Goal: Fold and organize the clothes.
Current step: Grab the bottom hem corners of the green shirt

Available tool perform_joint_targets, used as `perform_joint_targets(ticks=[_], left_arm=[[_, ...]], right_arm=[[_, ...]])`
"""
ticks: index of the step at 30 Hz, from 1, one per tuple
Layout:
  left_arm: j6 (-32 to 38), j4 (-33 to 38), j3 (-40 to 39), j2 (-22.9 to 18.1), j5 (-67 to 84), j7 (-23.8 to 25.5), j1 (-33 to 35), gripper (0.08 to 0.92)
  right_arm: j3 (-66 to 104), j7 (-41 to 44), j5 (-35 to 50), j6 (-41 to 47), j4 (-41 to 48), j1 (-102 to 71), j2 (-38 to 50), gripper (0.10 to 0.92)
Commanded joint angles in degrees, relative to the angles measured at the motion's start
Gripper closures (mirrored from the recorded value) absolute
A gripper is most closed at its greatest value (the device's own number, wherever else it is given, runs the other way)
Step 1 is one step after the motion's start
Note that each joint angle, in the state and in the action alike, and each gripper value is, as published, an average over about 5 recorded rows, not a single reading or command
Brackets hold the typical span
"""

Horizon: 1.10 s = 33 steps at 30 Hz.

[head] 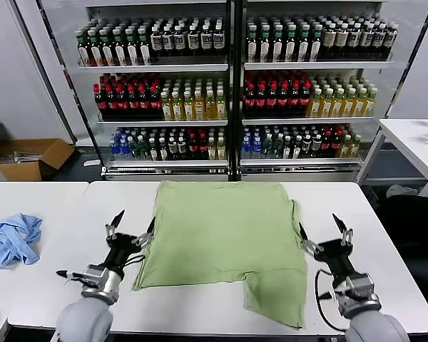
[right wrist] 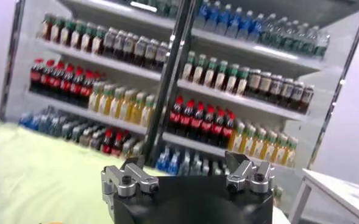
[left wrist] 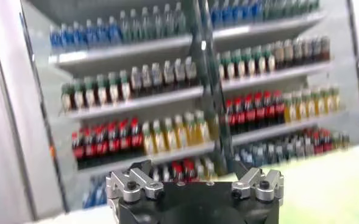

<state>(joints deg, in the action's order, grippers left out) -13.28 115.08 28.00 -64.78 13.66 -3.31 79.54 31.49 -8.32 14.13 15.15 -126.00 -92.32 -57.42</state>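
Note:
The clothes, a light green shirt [head: 217, 231], lie spread flat on the white table [head: 357, 206]. One lower corner hangs out toward the front edge. No collar or print shows. My left gripper [head: 135, 223] stands open just off the shirt's left edge, with nothing between its fingers. My right gripper [head: 320, 228] stands open just off the shirt's right edge, also holding nothing. The left wrist view shows the left gripper [left wrist: 194, 178] with green cloth [left wrist: 331, 182] beside it. The right wrist view shows the right gripper [right wrist: 188, 173] beside the green cloth [right wrist: 39, 182].
A crumpled light blue garment [head: 13, 239] lies on the table at the far left. Behind the table stand shelves of bottles [head: 228, 92]. A cardboard box [head: 28, 157] sits on the floor at the left, and another white table [head: 414, 142] stands at the right.

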Motion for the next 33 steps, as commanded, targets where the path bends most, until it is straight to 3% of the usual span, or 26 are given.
perform_joint_targets(ticks=[1,33], left_arm=[[-13.5,7.7,0.2,7.4,10.3,-6.0,13.9,0.177],[-17.1,0.8,-1.6,4.7,16.6,-8.7,7.2,0.177]], right_arm=[[0.5,0.0,4.5,1.6,-3.3,-12.7,3.6,0.203],[-8.0,-3.8,9.4,0.7,1.7,-10.3,-1.4,0.203]])
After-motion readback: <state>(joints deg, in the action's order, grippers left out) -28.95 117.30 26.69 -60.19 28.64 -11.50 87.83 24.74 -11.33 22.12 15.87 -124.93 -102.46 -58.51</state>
